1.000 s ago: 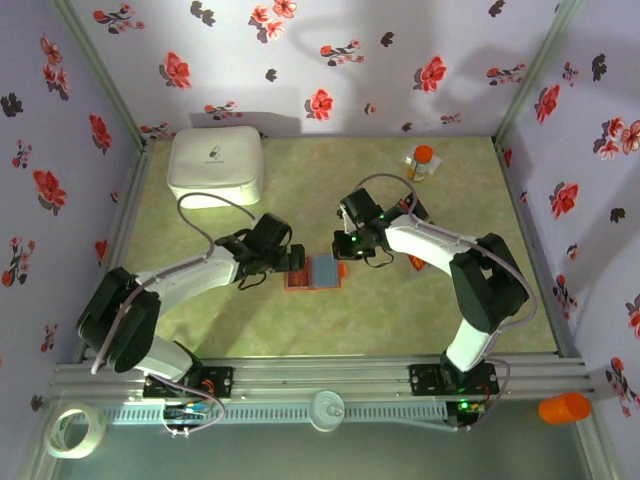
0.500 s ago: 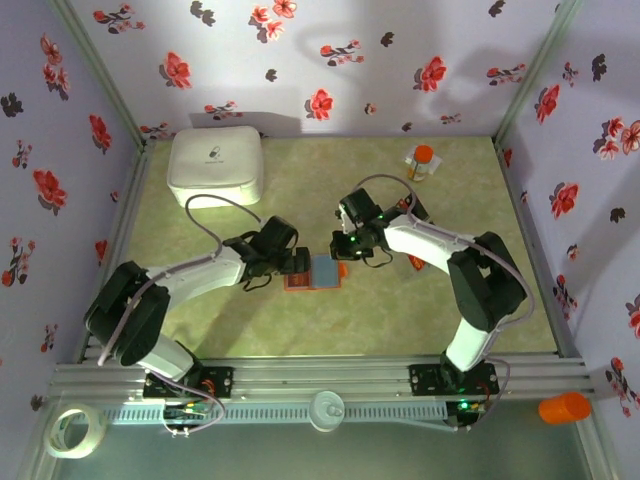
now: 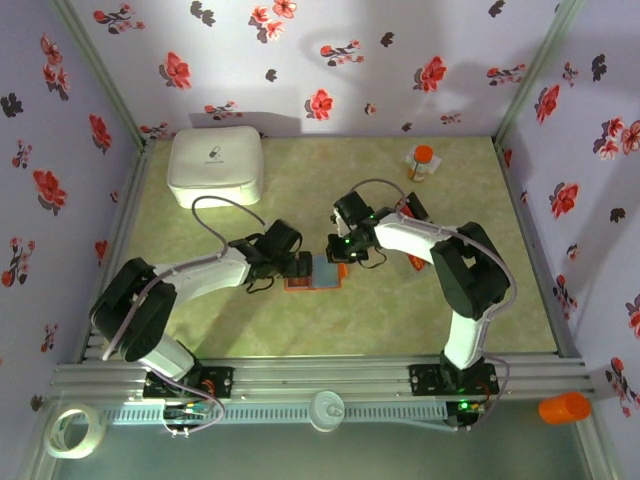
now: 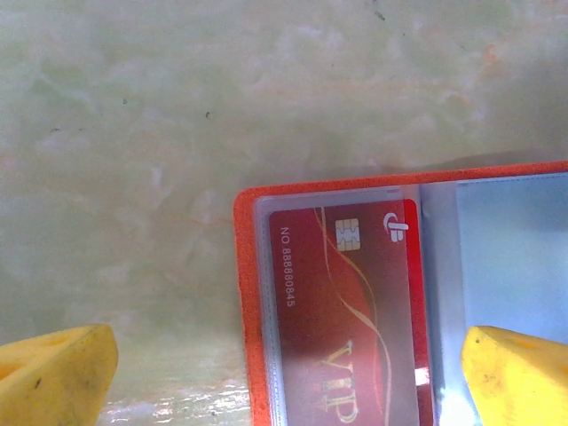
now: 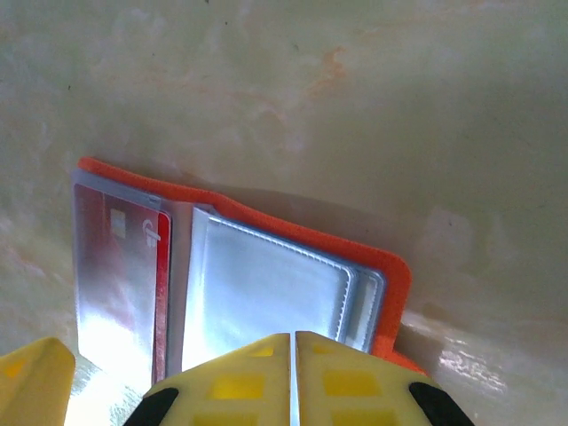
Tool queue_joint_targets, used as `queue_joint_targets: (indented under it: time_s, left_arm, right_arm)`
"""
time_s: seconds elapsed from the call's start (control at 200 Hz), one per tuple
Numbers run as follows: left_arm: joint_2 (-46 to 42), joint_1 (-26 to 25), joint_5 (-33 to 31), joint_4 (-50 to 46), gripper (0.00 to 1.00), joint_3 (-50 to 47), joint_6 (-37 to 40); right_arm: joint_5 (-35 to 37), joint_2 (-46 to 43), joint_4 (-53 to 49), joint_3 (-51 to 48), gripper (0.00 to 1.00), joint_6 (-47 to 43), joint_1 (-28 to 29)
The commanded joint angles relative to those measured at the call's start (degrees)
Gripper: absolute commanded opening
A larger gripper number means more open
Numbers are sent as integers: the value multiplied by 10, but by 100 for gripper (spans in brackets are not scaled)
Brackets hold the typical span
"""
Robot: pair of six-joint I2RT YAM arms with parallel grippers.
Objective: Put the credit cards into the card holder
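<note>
The orange-red card holder (image 3: 316, 274) lies open on the table between both arms. A red VIP credit card (image 4: 342, 302) sits in its left clear pocket. My left gripper (image 4: 284, 382) is open, its yellow fingers (image 4: 53, 377) standing on either side of that left half. My right gripper (image 5: 293, 382) is shut with nothing between its fingertips, low over the blue-grey pockets (image 5: 266, 288) of the right half. The same red card (image 5: 120, 266) shows in the right wrist view. A bit of red from loose cards (image 3: 416, 264) peeks out beside the right arm.
A big white rounded box (image 3: 215, 165) stands at the back left. An orange-capped bottle (image 3: 421, 162) stands at the back right. Flowered walls close in the table on three sides. A tape roll (image 3: 75, 430) lies off the table at front left.
My left gripper has moved right, up to the holder's left half. My right gripper has shifted slightly left over the holder. Neither gripper has opened or shut.
</note>
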Motion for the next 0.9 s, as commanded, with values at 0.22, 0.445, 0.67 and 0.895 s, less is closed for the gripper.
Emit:
queue_joint_targets:
  time_s: [0.22,0.445,0.67,0.895]
  left_arm:
    - [18,-15,0,10,100,12,-12]
    - [23,-21,0,18,100,10,-11]
    - [26,-24,0,24,100,8,-8]
    - [43,-28,0,32,100,3,-9]
  right_arm:
    - [-30,38,30,-1,11,14,4]
    - [-65,55,76,-14,9,47,14]
    - [-66,56,77,-15,9,49,15]
    - [-65,55,81,-18,8,54,15]
